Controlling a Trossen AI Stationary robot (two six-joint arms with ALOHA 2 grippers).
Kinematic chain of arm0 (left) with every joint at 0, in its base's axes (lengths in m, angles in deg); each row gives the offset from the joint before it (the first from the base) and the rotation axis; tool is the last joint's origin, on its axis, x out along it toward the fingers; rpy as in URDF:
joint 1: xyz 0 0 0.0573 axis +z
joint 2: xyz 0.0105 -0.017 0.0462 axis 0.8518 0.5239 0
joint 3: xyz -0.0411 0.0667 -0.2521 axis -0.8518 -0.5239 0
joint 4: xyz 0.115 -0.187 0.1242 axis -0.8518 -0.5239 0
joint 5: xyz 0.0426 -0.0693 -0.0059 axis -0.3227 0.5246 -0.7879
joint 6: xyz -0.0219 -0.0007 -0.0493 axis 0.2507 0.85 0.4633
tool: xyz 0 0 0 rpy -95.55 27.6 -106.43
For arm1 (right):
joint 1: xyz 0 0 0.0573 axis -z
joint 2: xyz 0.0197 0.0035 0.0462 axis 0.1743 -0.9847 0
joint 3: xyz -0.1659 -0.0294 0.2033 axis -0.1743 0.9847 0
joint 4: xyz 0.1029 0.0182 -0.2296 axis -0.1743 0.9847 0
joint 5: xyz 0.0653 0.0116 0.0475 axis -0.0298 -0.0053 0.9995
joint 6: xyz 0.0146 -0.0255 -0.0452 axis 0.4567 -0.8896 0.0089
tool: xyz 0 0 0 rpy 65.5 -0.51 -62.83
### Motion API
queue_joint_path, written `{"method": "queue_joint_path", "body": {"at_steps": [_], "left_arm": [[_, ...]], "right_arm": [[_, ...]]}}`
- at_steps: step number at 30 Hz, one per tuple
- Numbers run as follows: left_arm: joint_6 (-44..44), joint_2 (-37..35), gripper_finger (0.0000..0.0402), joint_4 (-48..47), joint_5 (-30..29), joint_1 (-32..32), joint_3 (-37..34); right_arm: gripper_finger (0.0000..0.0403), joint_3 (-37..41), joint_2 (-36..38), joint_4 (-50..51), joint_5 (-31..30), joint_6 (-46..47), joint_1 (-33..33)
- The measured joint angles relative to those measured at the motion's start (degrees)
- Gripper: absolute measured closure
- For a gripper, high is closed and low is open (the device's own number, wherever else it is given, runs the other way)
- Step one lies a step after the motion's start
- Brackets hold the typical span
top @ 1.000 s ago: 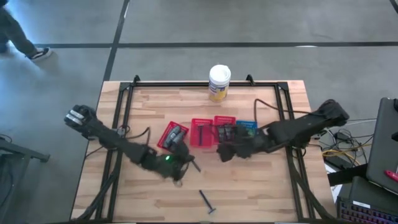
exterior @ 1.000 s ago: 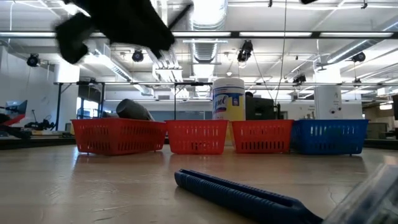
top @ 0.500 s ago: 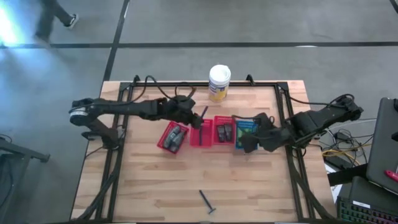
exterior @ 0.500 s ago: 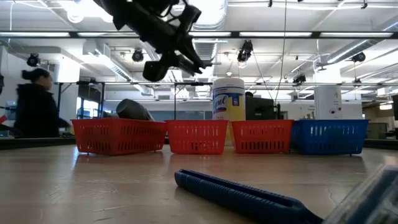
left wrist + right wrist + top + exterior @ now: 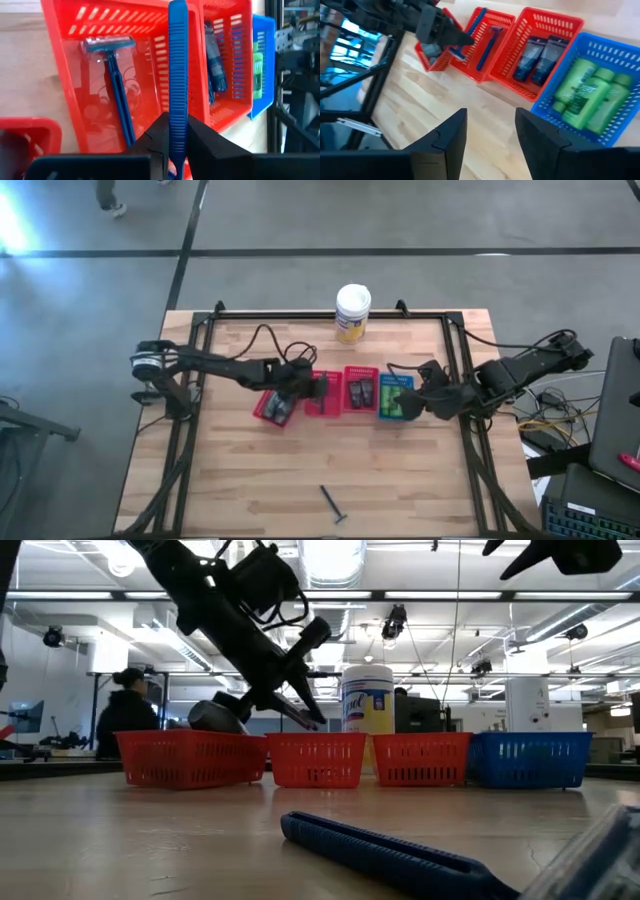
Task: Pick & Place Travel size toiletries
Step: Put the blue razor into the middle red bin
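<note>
My left gripper [image 5: 314, 387] hangs over the second red basket [image 5: 322, 406], shut on a blue razor [image 5: 178, 60]. Another blue razor [image 5: 116, 90] lies flat in that basket. A third razor [image 5: 332, 505] lies on the wood near the table's near edge and shows large in the low view [image 5: 380, 852]. My right gripper [image 5: 490, 135] is open beside the blue basket [image 5: 396, 412], which holds green tubes [image 5: 582, 92]. Dark tubes [image 5: 535, 60] fill the third red basket. Grey items [image 5: 280, 402] lie in the tilted leftmost red basket. My left gripper pinches the razor's handle [image 5: 178, 117] between its two fingers. The handle lies across the fingers, sticking out toward the far edge. The fingers slant down toward the table's right. The razor [image 5: 298, 712] is lifted clear, tilted over the basket; its head shows just below the fingers.
A white-lidded yellow canister [image 5: 352, 312] stands behind the baskets at the far edge. Black cables trail over the table's left and right rails. A person [image 5: 125, 705] stands in the room beyond. Bare wood [image 5: 250, 480] lies between the baskets and the near edge.
My left gripper carried the razor from the middle of the table up and toward the far edge, then came down over the second red basket. My right gripper drew back from the red baskets toward the table's right, to beside the blue basket.
</note>
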Motion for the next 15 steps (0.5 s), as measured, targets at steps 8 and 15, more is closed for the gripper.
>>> {"method": "queue_joint_path", "body": {"at_steps": [8, 15], "left_arm": [[-0.9, 2.5, 0.0350, 0.7, -1.2, -0.2, 2.2], [-1.6, 2.2, 0.0337, -0.2, -1.0, -0.6, 2.4]], "right_arm": [[0.0250, 6.8, 4.1, -7.9, 0.2, 1.6, 0.0], [0.0252, 7.7, 5.2, -8.3, 0.2, 2.4, 0.0]]}}
